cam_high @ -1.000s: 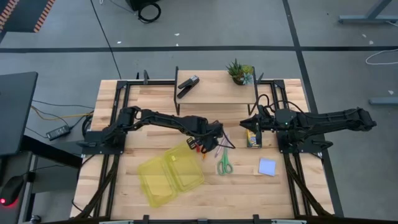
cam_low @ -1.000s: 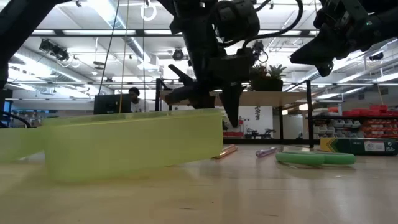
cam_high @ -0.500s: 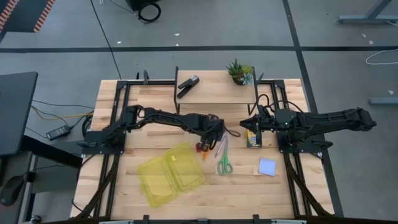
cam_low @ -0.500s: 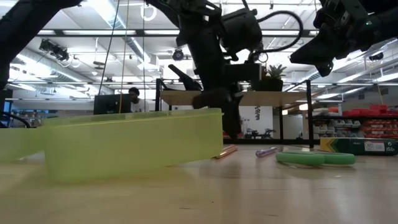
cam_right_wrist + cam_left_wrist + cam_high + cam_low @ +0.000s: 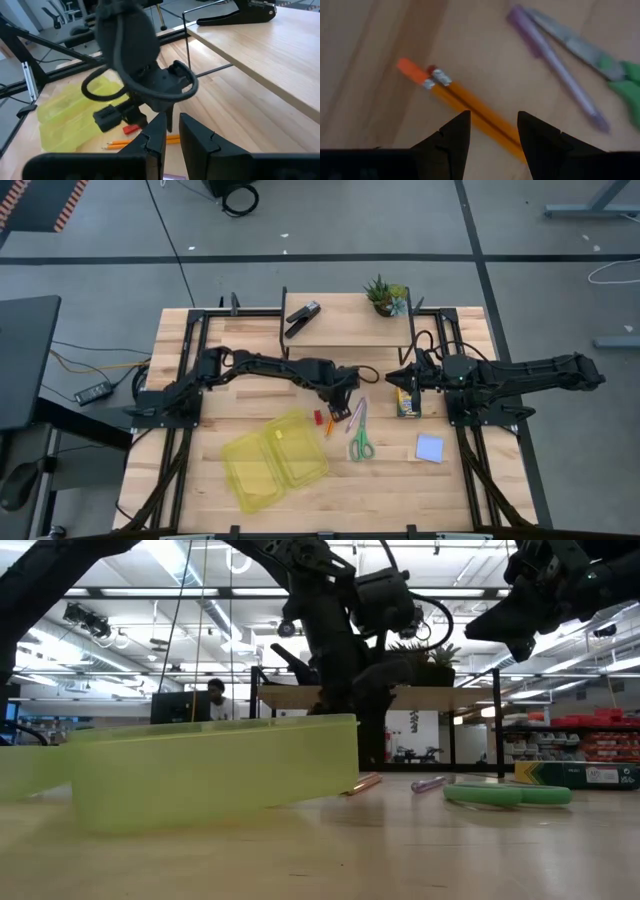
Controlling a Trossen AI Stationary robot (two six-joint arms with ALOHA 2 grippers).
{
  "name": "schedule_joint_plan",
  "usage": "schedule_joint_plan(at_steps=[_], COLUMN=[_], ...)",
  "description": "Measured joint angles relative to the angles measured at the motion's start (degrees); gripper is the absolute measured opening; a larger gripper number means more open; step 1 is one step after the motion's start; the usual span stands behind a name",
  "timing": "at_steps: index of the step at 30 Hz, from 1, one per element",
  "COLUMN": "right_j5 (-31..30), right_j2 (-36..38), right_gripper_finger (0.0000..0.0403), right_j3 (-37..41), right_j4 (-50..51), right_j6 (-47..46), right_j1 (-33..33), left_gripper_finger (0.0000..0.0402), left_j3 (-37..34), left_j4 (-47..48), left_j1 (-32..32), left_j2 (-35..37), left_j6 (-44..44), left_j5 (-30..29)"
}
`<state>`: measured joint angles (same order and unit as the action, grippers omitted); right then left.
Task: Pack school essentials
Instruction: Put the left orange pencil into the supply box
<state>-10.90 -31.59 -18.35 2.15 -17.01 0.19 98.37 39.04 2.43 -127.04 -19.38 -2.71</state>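
The left gripper (image 5: 338, 408) was seen near the centre of the high view, fingers spread, over the orange pencil (image 5: 470, 107). The left wrist view revealed two pencils side by side, the purple pen (image 5: 555, 67) and the green-handled scissors (image 5: 615, 70) at its upper right. The red eraser (image 5: 318, 417) appeared in the high view beside the yellow-green box (image 5: 275, 460). The right gripper (image 5: 392, 379) was held right of centre, fingers nearly pressed together, empty. The pale blue notepad (image 5: 430, 447) lay lower right.

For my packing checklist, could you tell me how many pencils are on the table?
2 pencils, side by side below the left gripper, beside the purple pen.
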Motion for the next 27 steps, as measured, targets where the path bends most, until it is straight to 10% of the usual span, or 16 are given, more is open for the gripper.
schedule_joint_plan(at_steps=[27], right_j5=[0.24], right_j2=[0.00], right_gripper_finger=[0.0060], right_j3=[0.00], right_j4=[-2.55], right_j6=[9.13], right_j1=[0.33], left_gripper_finger=[0.0172], left_j3=[10.92], left_j4=[17.12], left_j1=[-3.14], left_j2=[-2.09], left_j6=[-17.51], left_j5=[-11.70])
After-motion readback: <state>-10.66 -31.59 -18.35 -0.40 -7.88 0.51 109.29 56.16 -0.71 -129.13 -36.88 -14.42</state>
